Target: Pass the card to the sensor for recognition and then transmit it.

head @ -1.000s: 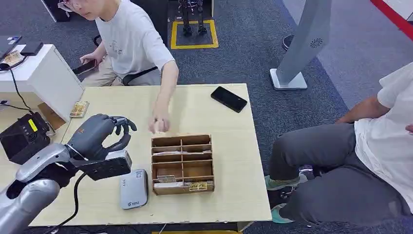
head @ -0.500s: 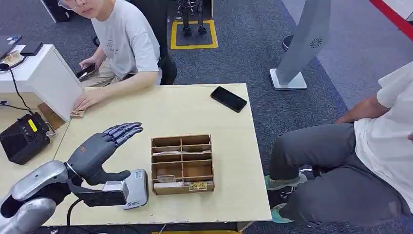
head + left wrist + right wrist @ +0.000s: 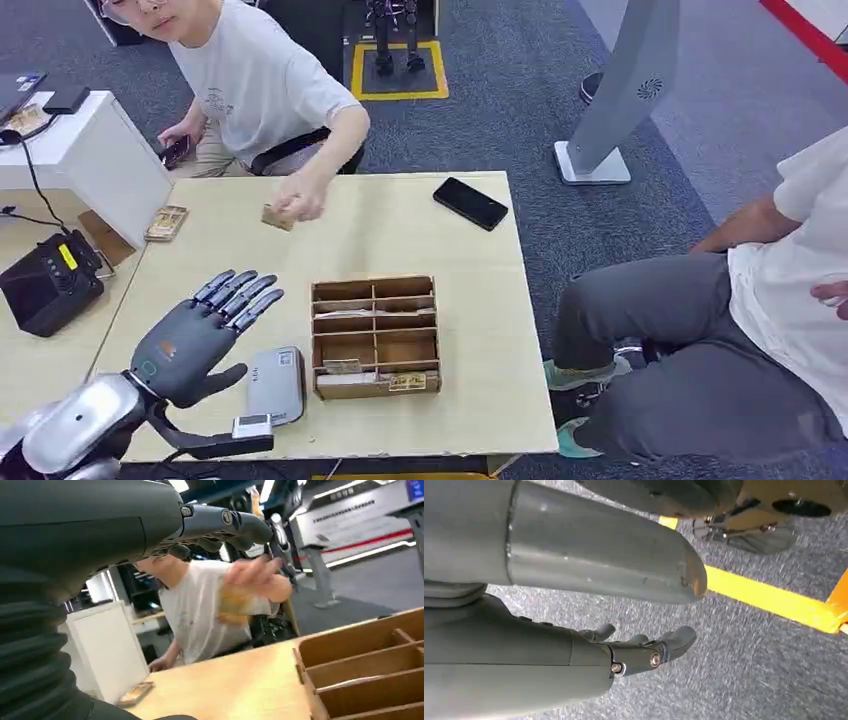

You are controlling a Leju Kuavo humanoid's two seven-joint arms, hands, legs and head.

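While the left hand (image 3: 190,335) waits flat and empty, drawn back off the sensor (image 3: 277,385) now beside its thumb, the person's hand (image 3: 298,205) brings a card (image 3: 276,217) ahead of the fingertips; handover looks imminent; right hand (image 3: 644,650) hangs, holding nothing.

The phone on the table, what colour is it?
The phone is black, clearest in the head view.

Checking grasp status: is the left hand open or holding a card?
Open: left hand fingers spread, nothing held, above the table.
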